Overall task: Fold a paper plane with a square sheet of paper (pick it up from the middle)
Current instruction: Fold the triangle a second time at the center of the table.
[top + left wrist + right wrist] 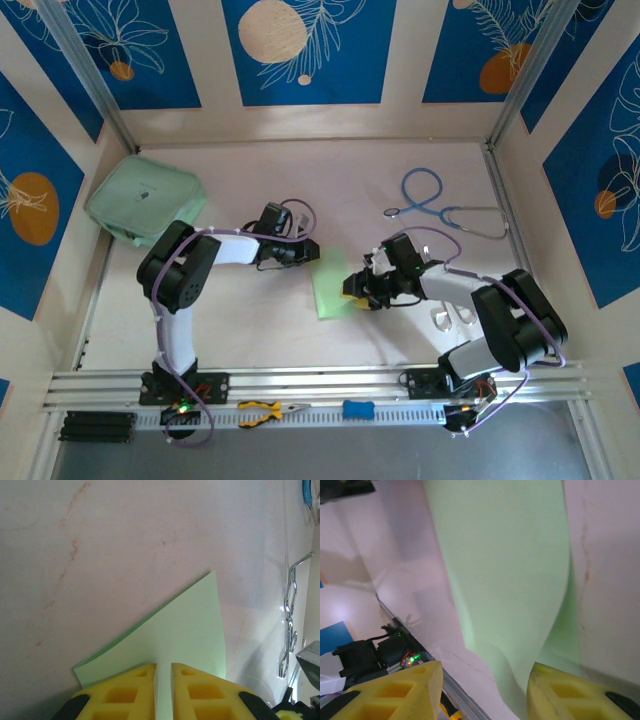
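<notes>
Both arms reach in from their near-edge bases, elbows bent, wrists meeting mid-bench [270,330]. Left pincer [163,680] is closed to a slit, nipping the square sheet of paper [185,630] on its 11 o'clock side. Right pincer [485,672] is spread wide, astride the buckled 3 o'clock edge. Farther off: zip pouch [145,200] at 10 o'clock, stethoscope [440,205] at 1 o'clock.
</notes>
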`<action>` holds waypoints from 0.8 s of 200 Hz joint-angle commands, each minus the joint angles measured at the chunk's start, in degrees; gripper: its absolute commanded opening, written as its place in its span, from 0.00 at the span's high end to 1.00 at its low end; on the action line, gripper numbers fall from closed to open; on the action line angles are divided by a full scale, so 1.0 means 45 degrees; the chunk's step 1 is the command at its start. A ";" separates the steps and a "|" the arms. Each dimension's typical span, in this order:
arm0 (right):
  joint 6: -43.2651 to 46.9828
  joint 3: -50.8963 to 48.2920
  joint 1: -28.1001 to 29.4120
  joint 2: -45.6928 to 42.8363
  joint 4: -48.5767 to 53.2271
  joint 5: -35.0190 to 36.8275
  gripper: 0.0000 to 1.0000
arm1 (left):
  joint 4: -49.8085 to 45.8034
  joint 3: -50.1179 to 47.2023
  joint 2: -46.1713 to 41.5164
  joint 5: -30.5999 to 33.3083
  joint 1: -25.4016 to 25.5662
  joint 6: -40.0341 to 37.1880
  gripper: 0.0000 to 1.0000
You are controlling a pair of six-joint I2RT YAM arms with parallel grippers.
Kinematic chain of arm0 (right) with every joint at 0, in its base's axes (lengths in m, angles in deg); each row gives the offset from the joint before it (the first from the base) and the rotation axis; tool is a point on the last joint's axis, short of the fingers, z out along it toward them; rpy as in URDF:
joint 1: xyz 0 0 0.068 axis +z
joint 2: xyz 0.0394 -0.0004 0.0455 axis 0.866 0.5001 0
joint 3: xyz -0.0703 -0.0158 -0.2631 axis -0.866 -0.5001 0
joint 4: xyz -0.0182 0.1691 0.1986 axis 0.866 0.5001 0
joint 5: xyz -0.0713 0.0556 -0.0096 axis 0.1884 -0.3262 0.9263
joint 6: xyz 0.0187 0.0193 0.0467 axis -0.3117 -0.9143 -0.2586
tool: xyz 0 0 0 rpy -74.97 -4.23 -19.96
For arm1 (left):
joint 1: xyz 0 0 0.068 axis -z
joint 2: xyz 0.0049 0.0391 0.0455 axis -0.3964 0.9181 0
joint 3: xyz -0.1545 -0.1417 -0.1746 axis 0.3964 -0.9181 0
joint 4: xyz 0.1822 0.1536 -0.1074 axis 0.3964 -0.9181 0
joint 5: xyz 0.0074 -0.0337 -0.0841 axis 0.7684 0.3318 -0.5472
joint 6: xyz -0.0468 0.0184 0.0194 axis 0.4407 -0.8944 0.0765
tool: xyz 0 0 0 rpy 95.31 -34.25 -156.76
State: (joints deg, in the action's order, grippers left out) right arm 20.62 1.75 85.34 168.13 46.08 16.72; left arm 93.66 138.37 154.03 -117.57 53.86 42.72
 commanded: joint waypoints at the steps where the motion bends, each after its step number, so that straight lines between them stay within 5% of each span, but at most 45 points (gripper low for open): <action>1: 0.0177 0.0076 -0.0297 0.0436 -0.0715 -0.0941 0.54 | -0.0392 -0.0172 0.0423 -0.0178 -0.0050 -0.0095 0.83; 62: 0.0386 0.0559 -0.0730 0.1615 -0.1455 -0.1474 0.54 | -0.0575 0.0158 0.0475 -0.0420 -0.0036 -0.0212 0.83; 160: 0.0785 0.0673 -0.1212 0.2608 -0.2481 -0.2149 0.78 | -0.0780 0.0442 -0.0261 -0.0804 0.0026 -0.0368 0.76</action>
State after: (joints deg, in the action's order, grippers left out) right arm 22.76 3.83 80.68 179.05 35.83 9.22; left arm 92.59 139.44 154.44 -119.85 53.83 42.53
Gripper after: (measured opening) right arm 0.246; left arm 0.224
